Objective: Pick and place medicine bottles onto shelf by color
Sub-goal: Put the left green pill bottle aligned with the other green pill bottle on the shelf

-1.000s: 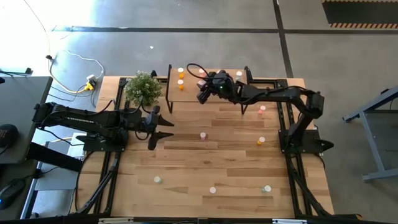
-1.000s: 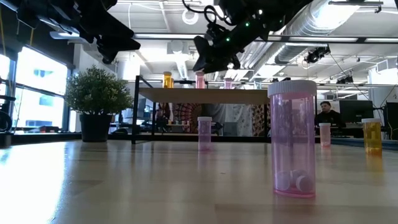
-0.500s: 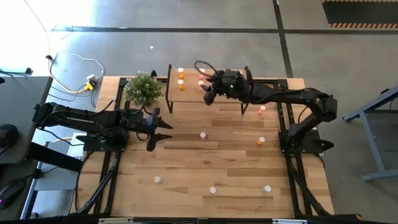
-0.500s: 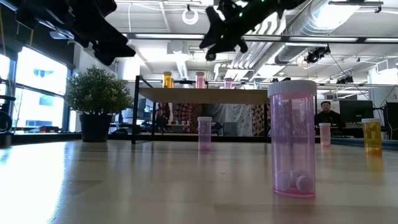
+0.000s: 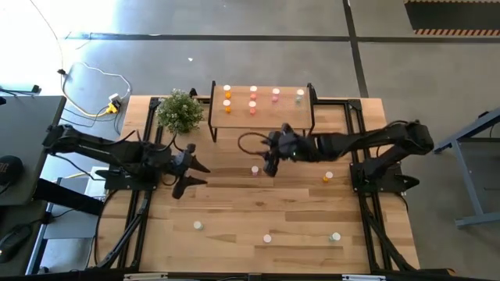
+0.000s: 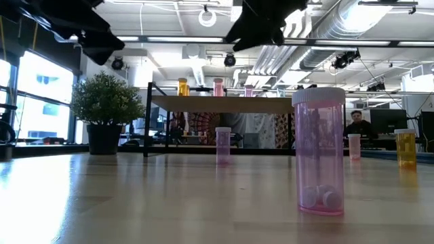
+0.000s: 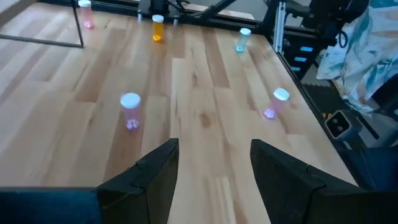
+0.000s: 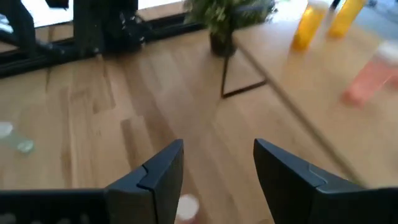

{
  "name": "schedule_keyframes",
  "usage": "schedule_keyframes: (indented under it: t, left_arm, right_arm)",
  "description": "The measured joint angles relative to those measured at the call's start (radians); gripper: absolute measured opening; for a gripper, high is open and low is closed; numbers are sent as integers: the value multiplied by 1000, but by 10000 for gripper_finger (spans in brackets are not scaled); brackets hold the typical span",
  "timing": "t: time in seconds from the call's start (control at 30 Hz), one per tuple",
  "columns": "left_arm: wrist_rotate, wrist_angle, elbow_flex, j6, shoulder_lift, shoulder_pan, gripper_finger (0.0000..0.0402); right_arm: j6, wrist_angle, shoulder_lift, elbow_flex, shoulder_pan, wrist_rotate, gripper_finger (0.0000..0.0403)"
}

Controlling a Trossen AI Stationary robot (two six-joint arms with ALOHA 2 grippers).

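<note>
The right gripper hung with its fingers spread and empty over the middle of the table, just beside a light pink bottle standing upright there; that bottle looked the likeliest next pick. The left gripper was drawing back over the table's left side, its fingers likewise spread and holding nothing.

The shelf stood at the far edge, right of the potted plant, already carrying orange and pink bottles in rows. Others stood scattered well apart: an orange bottle to the right and three pale ones along the near edge.

Judged from the low view, the bottles were thin translucent plastic, nearly empty, so very light, stiff enough to pinch, but smooth-sided and easily toppled by a grazing finger; the body below the white cap seemed the best hold, taken squarely across the cylinder with modest pressure; gripping the cap alone would risk slipping or tilting.
</note>
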Motion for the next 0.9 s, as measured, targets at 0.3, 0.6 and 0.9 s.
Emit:
schedule_keyframes:
  t: [0.3, 0.6, 0.9]
  left_arm:
    - [-68, -65, 0, -114, -11, -221, 191]
    - [-248, -171, -1, -285, -8, -470, 191]
    - [-410, -200, -1, -458, 53, -720, 191]
  right_arm:
    - [193, 127, 0, -154, 167, 81, 186]
    - [378, 177, 0, -234, 318, 248, 186]
    - [464, 181, 0, -238, 425, 394, 186]
